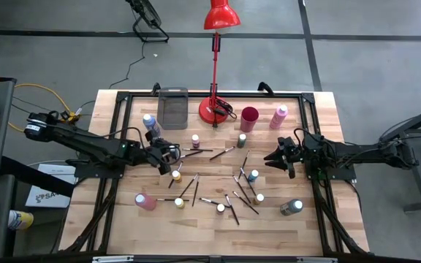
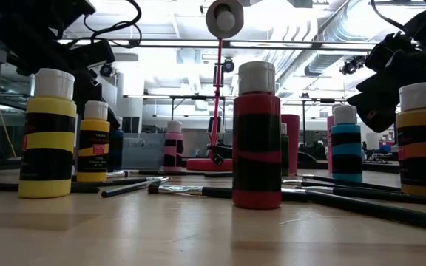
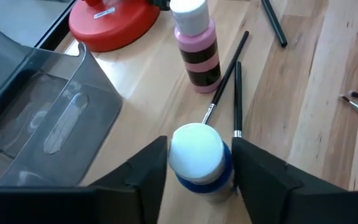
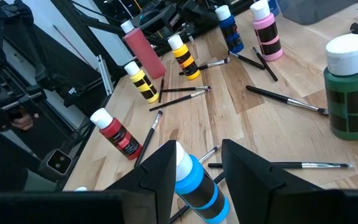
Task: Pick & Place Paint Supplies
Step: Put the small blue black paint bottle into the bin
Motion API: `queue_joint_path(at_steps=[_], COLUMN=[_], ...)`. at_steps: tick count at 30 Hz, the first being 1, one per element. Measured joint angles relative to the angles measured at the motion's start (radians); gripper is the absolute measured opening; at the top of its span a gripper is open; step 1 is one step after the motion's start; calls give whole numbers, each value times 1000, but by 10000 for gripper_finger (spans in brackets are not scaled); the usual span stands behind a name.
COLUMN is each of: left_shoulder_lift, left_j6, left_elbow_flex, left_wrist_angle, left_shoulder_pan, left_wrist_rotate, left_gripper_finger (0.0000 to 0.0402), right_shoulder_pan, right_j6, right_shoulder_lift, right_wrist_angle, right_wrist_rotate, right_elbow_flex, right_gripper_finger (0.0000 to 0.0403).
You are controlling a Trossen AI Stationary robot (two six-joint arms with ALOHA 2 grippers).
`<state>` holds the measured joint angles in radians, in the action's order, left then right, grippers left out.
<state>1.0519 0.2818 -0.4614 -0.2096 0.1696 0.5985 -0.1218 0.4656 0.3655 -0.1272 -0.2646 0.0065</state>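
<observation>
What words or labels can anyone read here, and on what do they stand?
"SA": start of a cut-off word on the white sheet lying on the floor left of the wooden table.
Red and black label on the yellow paint bottle: print too blurred to read.
Other bottles' dark bands: no legible text.

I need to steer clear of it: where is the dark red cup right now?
In the high view the dark red cup stands at the table's far edge, right of centre, between the red lamp base and a pink bottle.
</observation>
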Motion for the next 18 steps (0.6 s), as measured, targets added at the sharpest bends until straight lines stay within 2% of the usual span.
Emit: queue_joint_path(at_steps=[6, 11, 18], left_shoulder_lift=[0, -9, -28], left_j6=[17, 13, -92], left_elbow_flex=[0, -6, -154], left_wrist_angle=[2, 41, 24], left_shoulder_pan=[0, 0, -5], left_wrist_rotate=[9, 9, 97], left_gripper_finger=[126, 118, 116], right_shoulder_pan=[0, 0, 0], right_j6=[0, 0, 0], right_shoulder_lift=[0, 0, 0], right_wrist_angle=[0, 0, 0], right_wrist_rotate=[0, 0, 0], right_elbow_flex=[0, 0, 0], right_gripper_finger=[122, 122, 122])
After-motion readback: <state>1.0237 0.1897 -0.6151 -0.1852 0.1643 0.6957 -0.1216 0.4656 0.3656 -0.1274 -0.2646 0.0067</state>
